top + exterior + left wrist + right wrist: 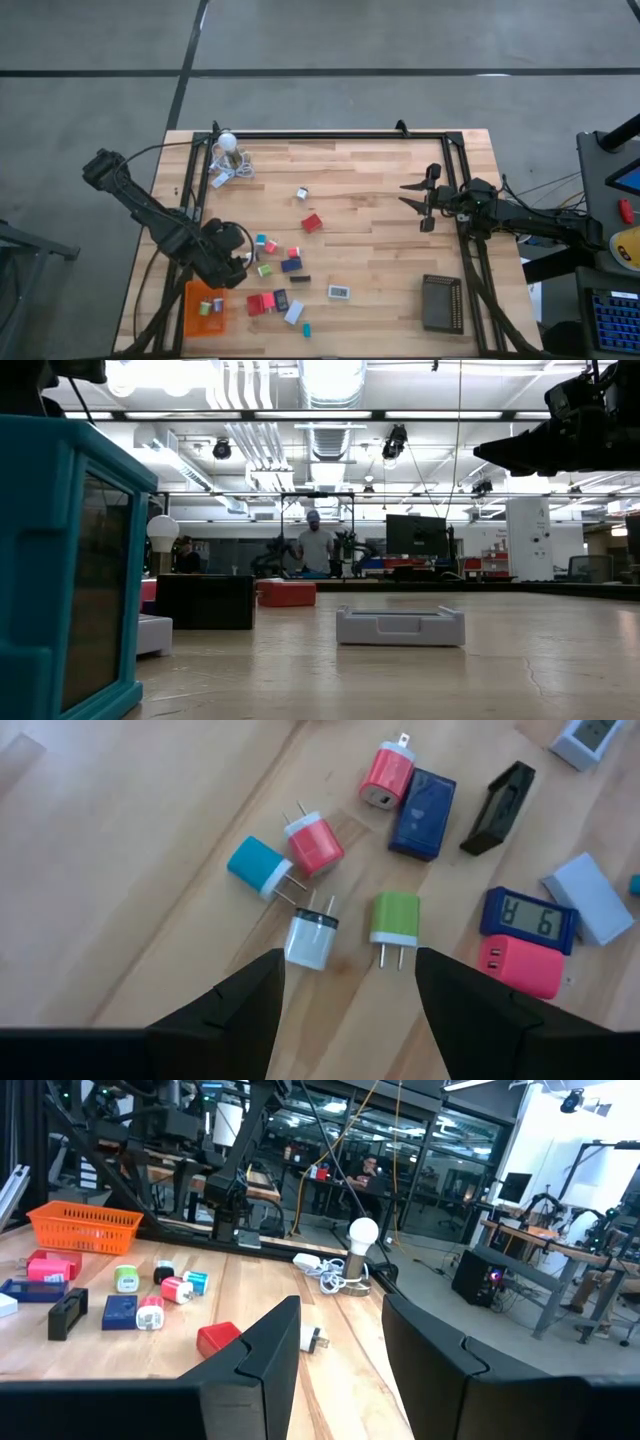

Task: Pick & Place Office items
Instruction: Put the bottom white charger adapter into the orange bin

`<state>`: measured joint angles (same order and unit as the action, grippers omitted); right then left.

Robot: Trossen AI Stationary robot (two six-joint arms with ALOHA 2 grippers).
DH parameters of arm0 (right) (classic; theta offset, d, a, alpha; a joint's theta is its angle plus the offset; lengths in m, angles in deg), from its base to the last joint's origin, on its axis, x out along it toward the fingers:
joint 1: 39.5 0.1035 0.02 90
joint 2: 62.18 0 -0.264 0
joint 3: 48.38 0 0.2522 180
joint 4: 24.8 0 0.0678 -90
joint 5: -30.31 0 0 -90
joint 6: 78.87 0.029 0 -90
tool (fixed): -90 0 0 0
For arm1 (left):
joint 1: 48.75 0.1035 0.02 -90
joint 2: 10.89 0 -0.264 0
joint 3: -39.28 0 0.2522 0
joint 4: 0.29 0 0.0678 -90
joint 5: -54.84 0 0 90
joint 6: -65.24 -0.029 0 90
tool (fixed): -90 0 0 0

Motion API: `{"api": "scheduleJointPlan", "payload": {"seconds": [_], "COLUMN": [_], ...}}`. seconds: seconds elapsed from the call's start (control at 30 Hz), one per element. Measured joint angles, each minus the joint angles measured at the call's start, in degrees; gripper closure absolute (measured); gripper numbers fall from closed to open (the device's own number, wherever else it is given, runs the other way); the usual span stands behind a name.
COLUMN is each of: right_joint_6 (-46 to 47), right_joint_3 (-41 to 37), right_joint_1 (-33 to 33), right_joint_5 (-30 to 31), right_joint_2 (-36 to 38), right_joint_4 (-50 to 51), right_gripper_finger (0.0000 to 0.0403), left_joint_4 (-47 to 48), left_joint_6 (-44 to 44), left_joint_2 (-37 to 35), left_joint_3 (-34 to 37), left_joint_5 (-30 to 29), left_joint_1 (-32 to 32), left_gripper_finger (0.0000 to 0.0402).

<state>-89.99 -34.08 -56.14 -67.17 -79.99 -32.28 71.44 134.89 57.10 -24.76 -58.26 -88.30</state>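
Several small office items lie flat on the wooden table (370, 250): a white-and-black plug (312, 935), a green plug (395, 918), a teal plug (258, 865), two pink-red plugs (315, 842), a navy block (422, 812), a black clip (497, 808) and a blue clock (528, 917). My left gripper (350, 985) hangs open above the near-left part of the table (238, 262), tilted down over the white and green plugs, with nothing between its fingers. My right gripper (408, 194) waits open and level at the right side, also empty (340, 1330).
An orange ribbed tray (192, 322) at the near left holds two small pieces. A black ribbed tray (441, 302) sits near right. A white bulb with coiled cord (228, 150) stands far left. A red block (312, 223) and a white clock (339, 292) lie mid-table. A person stands in the room beyond (315, 545).
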Motion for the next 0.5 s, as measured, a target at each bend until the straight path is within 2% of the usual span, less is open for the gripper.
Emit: {"api": "scheduleJointPlan", "payload": {"seconds": [0.3, 0.5], "right_joint_6": [0.0, 0.0], "right_joint_3": [0.0, 0.0], "right_joint_1": [0.0, 0.0], "right_joint_5": [0.0, 0.0], "right_joint_2": [0.0, 0.0], "right_joint_4": [0.0, 0.0], "right_gripper_finger": [0.0264, 0.0264], "left_joint_4": [0.5, 2.5], "left_joint_6": [0.4, -9.5], "left_joint_2": [0.0, 0.0], "left_joint_3": [0.0, 0.0], "left_joint_5": [0.0, 0.6], "left_joint_1": [0.0, 0.4], "left_gripper_finger": [0.0172, 0.0172]}}
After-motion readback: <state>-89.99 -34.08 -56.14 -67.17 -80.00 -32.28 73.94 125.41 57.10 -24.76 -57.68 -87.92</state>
